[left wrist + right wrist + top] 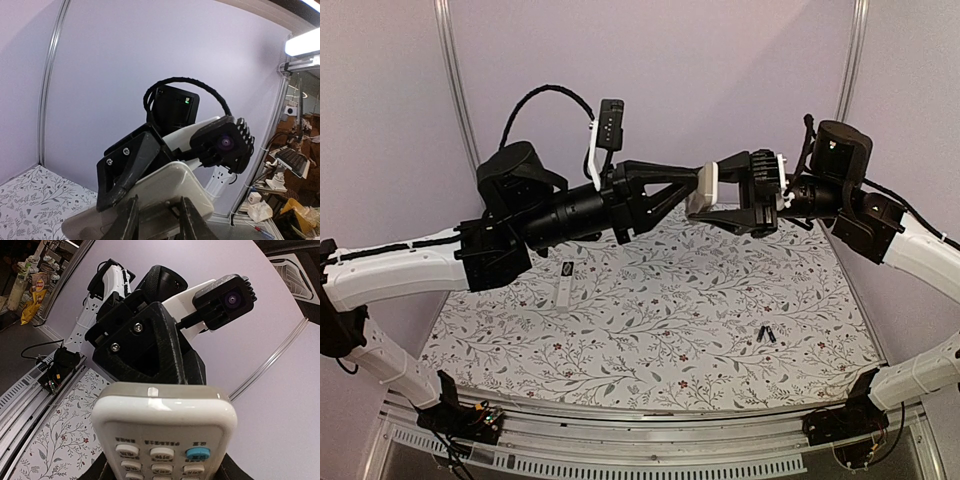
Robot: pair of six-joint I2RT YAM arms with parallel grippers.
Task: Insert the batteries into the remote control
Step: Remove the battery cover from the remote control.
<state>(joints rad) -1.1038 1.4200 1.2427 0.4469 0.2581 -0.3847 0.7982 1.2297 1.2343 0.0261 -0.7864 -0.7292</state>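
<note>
The remote control (165,412) is smooth cream plastic with a soft sheen, and its buttons (162,454) are matt. The left gripper (692,187) is black plastic, matt and finely ridged. The table cover (670,310) looks like matt printed cloth. Along the near edge, the rail (650,447) is dull brushed metal.

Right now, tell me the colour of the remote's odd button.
The button on the remote is blue; right wrist view.

Pale lilac walls (700,70) close you in, joined by metal posts (455,90); a floral cloth (670,320) covers your table, and a bright strip light (302,45) hangs over cluttered benches (292,160) beyond.
</note>
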